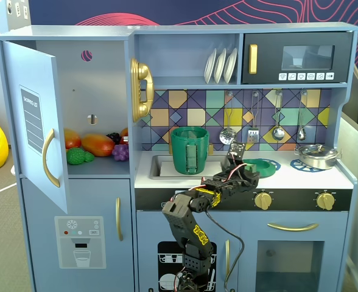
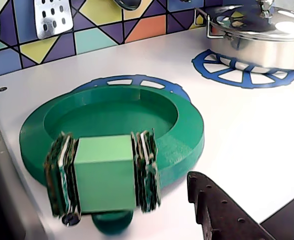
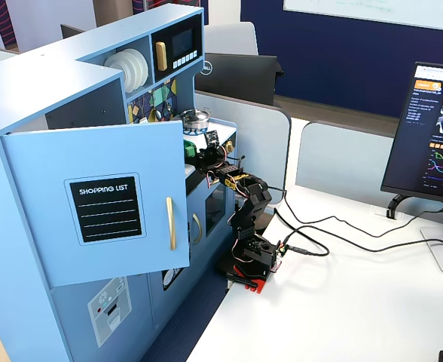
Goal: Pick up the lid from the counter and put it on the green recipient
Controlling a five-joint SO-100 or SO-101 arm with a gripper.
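Note:
The green lid (image 2: 182, 135) lies flat on the white counter over a blue burner ring, raised rim up. Its light-green square knob (image 2: 104, 172), flanked by layered dark pads, stands at the near edge. In a fixed view the lid (image 1: 265, 165) lies right of the gripper (image 1: 237, 156). In the wrist view one dark finger (image 2: 222, 210) shows at lower right, clear of the knob and lid; the other is out of frame. The jaws look open and hold nothing. The tall dark-green pot (image 1: 190, 149) with its tab handle stands left of the gripper, at the sink.
A silver pan (image 2: 257, 30) sits on a second blue burner ring (image 2: 242, 75) at the counter's right, also in a fixed view (image 1: 316, 156). Utensils hang on the tiled back wall (image 1: 276, 125). The sink (image 1: 161, 165) lies left of the lid. The fridge door (image 1: 36, 121) stands open.

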